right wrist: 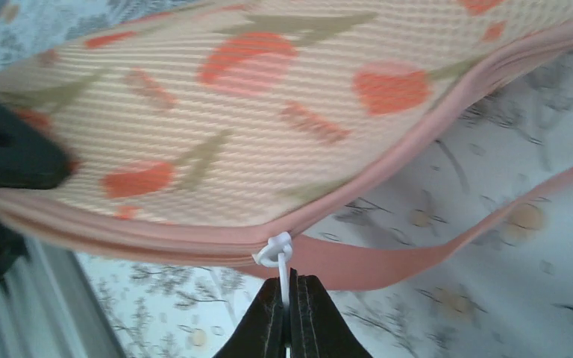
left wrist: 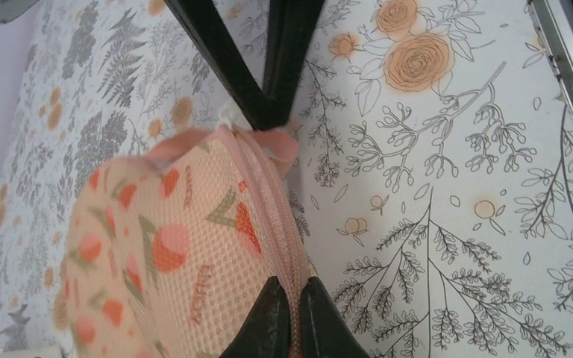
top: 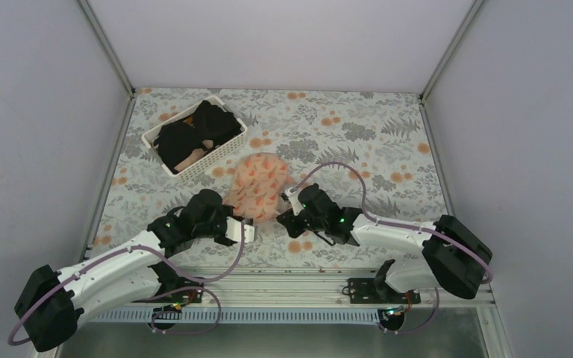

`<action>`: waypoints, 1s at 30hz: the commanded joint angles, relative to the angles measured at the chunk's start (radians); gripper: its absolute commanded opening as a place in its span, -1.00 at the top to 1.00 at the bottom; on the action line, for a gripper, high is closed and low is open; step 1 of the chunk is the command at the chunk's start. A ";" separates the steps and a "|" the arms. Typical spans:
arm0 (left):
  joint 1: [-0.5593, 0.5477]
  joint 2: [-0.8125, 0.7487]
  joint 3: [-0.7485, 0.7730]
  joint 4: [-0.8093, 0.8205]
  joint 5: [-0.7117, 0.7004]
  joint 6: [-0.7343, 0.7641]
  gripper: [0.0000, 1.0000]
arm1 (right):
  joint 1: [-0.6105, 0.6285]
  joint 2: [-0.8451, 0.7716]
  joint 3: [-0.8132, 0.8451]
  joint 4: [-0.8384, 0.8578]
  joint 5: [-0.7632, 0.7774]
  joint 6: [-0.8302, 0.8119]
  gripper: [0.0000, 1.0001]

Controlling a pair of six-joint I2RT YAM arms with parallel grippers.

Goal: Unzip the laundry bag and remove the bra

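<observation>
The pink laundry bag (top: 257,185) with orange-red flower print is held with its near edge up off the floral cloth between my two arms. My left gripper (left wrist: 294,292) is shut on the bag's zip edge (left wrist: 283,246) at its near end. My right gripper (right wrist: 291,287) is shut on the white zip pull (right wrist: 277,252) at the bag's right side; a pink strap (right wrist: 433,257) hangs below it. In the top view the left gripper (top: 240,221) and right gripper (top: 289,203) flank the bag's near end. The bra does not show; the bag's inside is hidden.
A white slatted basket (top: 157,151) with black clothes (top: 198,130) stands at the back left, just beyond the bag. The floral cloth (top: 373,142) covers the table. A metal rail (top: 306,280) runs along the near edge. Walls enclose both sides.
</observation>
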 commanded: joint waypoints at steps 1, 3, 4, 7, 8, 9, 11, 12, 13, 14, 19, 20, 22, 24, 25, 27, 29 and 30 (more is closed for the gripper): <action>0.004 -0.015 0.006 -0.079 0.011 0.077 0.95 | -0.085 -0.044 -0.046 -0.053 0.034 -0.026 0.93; 0.004 -0.022 0.008 -0.092 0.032 0.089 0.95 | -0.119 -0.060 -0.055 -0.057 0.021 -0.035 0.93; 0.004 -0.026 0.007 -0.094 0.036 0.092 0.95 | -0.135 -0.068 -0.057 -0.061 0.015 -0.039 0.93; 0.008 -0.028 -0.008 -0.060 0.011 0.063 0.95 | -0.162 -0.088 -0.062 -0.065 -0.001 -0.050 0.93; 0.012 -0.028 -0.015 -0.045 -0.001 0.052 0.95 | -0.163 -0.091 -0.060 -0.067 -0.006 -0.054 0.93; 0.019 -0.026 -0.022 -0.028 -0.011 0.043 0.95 | -0.162 -0.089 -0.056 -0.070 -0.016 -0.055 0.93; 0.028 -0.028 -0.032 -0.009 -0.017 0.027 0.93 | -0.153 -0.075 -0.048 -0.076 -0.020 -0.047 0.93; 0.029 -0.030 -0.033 -0.010 -0.009 0.019 0.65 | -0.141 -0.065 -0.045 -0.072 -0.020 -0.039 0.93; 0.029 -0.032 -0.032 -0.020 0.014 0.021 0.32 | -0.127 -0.054 -0.045 -0.061 -0.023 -0.028 0.93; 0.029 -0.033 -0.024 -0.042 0.044 0.029 0.02 | -0.112 -0.044 -0.045 -0.044 -0.035 -0.018 0.93; 0.029 -0.036 0.038 -0.140 0.166 0.058 -0.37 | -0.009 -0.006 -0.018 0.049 -0.064 0.039 0.93; 0.028 -0.037 0.048 -0.141 0.174 0.048 -0.37 | 0.014 0.008 -0.006 0.062 -0.064 0.049 0.93; 0.026 -0.030 0.064 -0.129 0.185 0.008 -0.37 | 0.043 0.028 0.019 0.088 -0.066 0.063 0.93; 0.027 -0.026 0.064 -0.116 0.193 -0.037 -0.36 | 0.069 0.046 0.047 0.110 -0.069 0.077 0.93; 0.027 -0.026 0.060 -0.112 0.197 -0.058 -0.35 | 0.078 0.055 0.060 0.120 -0.069 0.083 0.93; 0.026 -0.029 0.053 -0.113 0.210 -0.084 -0.32 | 0.089 0.068 0.082 0.136 -0.071 0.093 0.93; 0.026 -0.032 0.042 -0.109 0.200 -0.093 -0.29 | 0.097 0.076 0.102 0.140 -0.071 0.099 0.93; 0.027 -0.034 0.036 -0.099 0.181 -0.098 -0.26 | 0.099 0.080 0.108 0.139 -0.068 0.099 0.93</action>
